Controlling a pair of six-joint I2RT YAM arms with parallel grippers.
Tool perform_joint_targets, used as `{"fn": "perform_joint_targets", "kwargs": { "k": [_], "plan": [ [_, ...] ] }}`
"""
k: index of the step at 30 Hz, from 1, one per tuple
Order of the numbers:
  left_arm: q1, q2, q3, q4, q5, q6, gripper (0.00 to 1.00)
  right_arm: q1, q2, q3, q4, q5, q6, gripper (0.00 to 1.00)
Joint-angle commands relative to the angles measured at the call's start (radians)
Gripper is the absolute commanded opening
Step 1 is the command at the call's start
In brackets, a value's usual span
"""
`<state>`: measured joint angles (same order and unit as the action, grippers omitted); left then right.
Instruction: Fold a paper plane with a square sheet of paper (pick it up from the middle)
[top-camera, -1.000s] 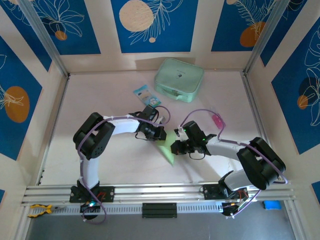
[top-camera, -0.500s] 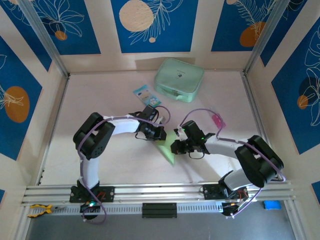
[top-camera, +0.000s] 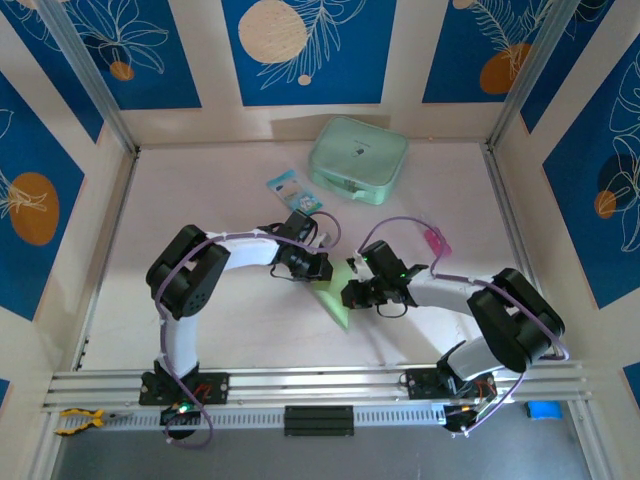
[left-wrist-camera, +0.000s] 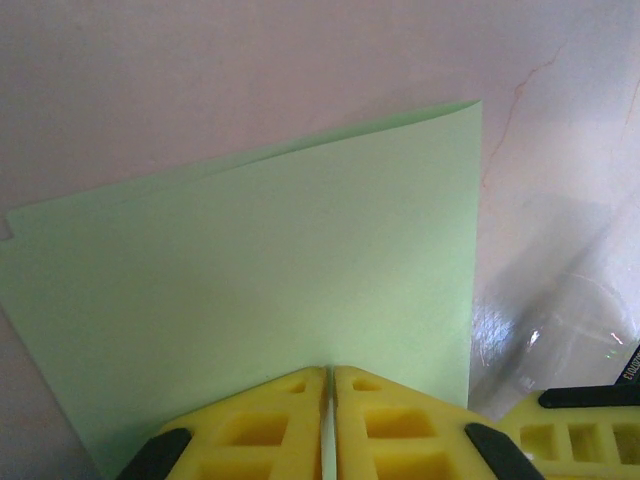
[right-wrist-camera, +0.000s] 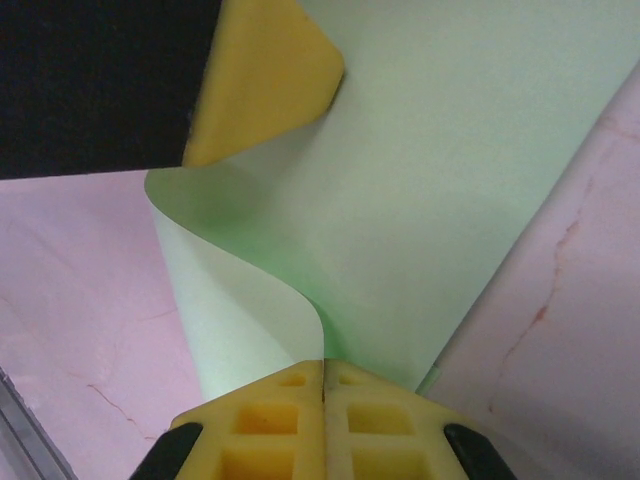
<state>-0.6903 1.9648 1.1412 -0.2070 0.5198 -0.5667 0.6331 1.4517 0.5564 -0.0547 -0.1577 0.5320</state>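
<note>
The square sheet of paper (top-camera: 338, 301) is pale light green and folded over, lying at mid-table between my two grippers. My left gripper (top-camera: 318, 269) comes in from the upper left. In the left wrist view it (left-wrist-camera: 331, 376) is shut on the near edge of the doubled paper (left-wrist-camera: 270, 270), whose loose edges lie along the far side. My right gripper (top-camera: 352, 293) meets the paper from the right. In the right wrist view it (right-wrist-camera: 323, 366) is shut on a curled-up edge of the paper (right-wrist-camera: 440, 170). The left gripper's yellow finger (right-wrist-camera: 262, 80) rests at the sheet's left edge.
A thick mint-green zip case (top-camera: 358, 158) lies at the back. A small blue-and-white packet (top-camera: 292, 187) sits just left of it. A pink item (top-camera: 436, 242) lies behind the right arm. The aluminium rail (top-camera: 320, 382) runs along the near edge.
The right arm has crept slightly to the left. The paper and the left gripper stay where they were.
</note>
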Motion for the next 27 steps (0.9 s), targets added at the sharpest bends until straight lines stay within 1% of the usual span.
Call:
{"fn": "perform_joint_targets", "kwargs": {
  "k": [1, 27],
  "plan": [
    [-0.007, 0.001, 0.002, -0.048, -0.015, 0.008, 0.13, 0.007, 0.009, 0.021, -0.026, 0.004, -0.006, 0.02],
    [-0.008, 0.0, -0.003, -0.044, -0.017, 0.007, 0.13, 0.013, 0.029, 0.015, -0.02, 0.017, 0.01, 0.01]
  ]
}}
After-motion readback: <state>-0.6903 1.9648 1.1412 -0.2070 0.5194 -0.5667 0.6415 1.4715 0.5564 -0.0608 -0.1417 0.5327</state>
